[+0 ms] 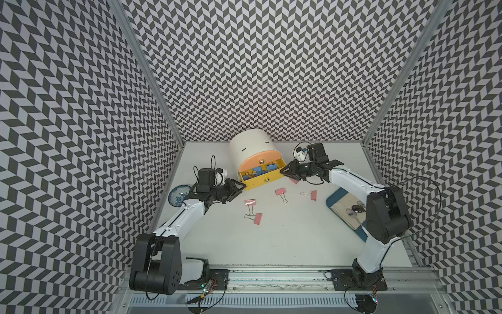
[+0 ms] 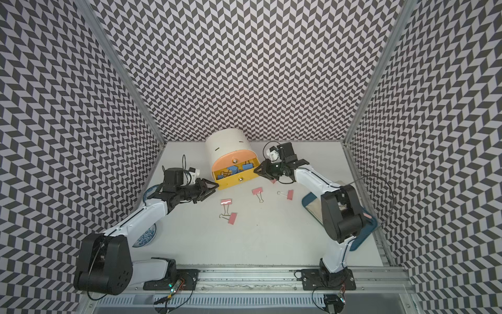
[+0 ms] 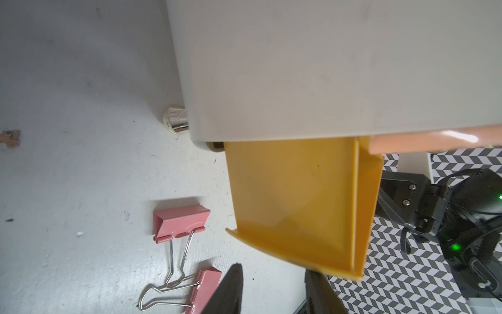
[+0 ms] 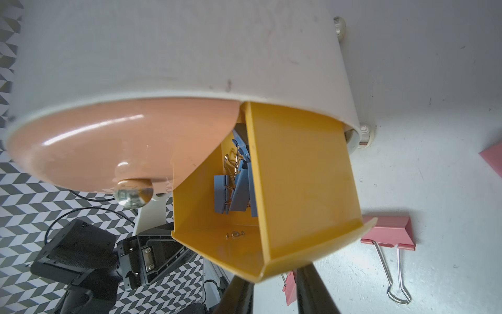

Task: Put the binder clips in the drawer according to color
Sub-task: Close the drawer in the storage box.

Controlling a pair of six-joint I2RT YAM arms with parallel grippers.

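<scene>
Jaws of left gripper [image 1: 243,186] and right gripper [image 1: 282,170] stand apart at front corners of the open yellow plastic drawer [image 1: 262,182], seemingly touching; we should push evenly inward.

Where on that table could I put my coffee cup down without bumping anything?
The widest bare patch of the table lies between the pink clips and the front rail. A smaller one sits behind the plate, left of the white cabinet. It is crowded before the yellow drawer and near the tray.
</scene>
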